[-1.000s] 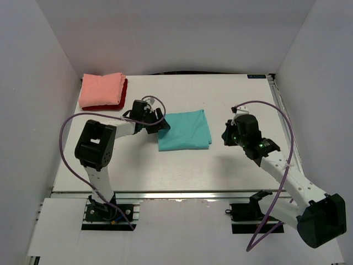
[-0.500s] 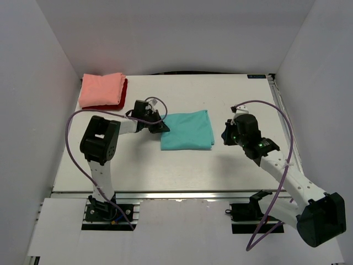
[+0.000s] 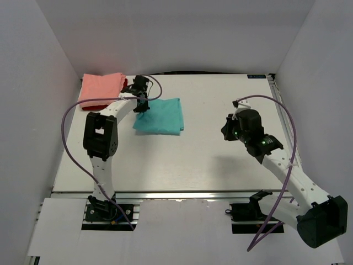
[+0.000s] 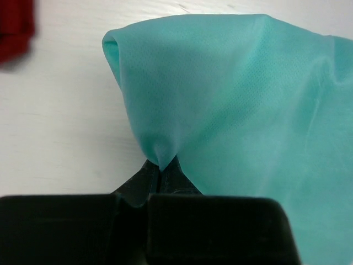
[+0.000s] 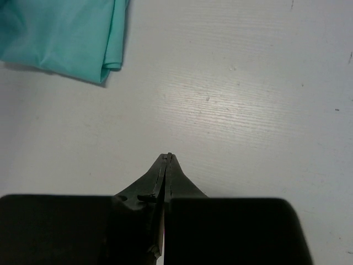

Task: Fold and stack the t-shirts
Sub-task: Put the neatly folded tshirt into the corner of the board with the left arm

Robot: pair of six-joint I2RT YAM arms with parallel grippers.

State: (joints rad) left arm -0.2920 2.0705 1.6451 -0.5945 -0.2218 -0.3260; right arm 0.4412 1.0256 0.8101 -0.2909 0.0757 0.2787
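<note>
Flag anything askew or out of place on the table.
Only the teal t-shirt: its left edge is pinched up into a peak by the shut left gripper, and it lies beside, not on, the salmon-pink t-shirt stacked over the dark red t-shirt.

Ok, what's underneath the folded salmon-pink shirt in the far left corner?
A dark red shirt lies under the salmon-pink shirt. Only a strip of it shows along the pink one's right and near edges. The rest, including how neatly it is folded, is covered.
</note>
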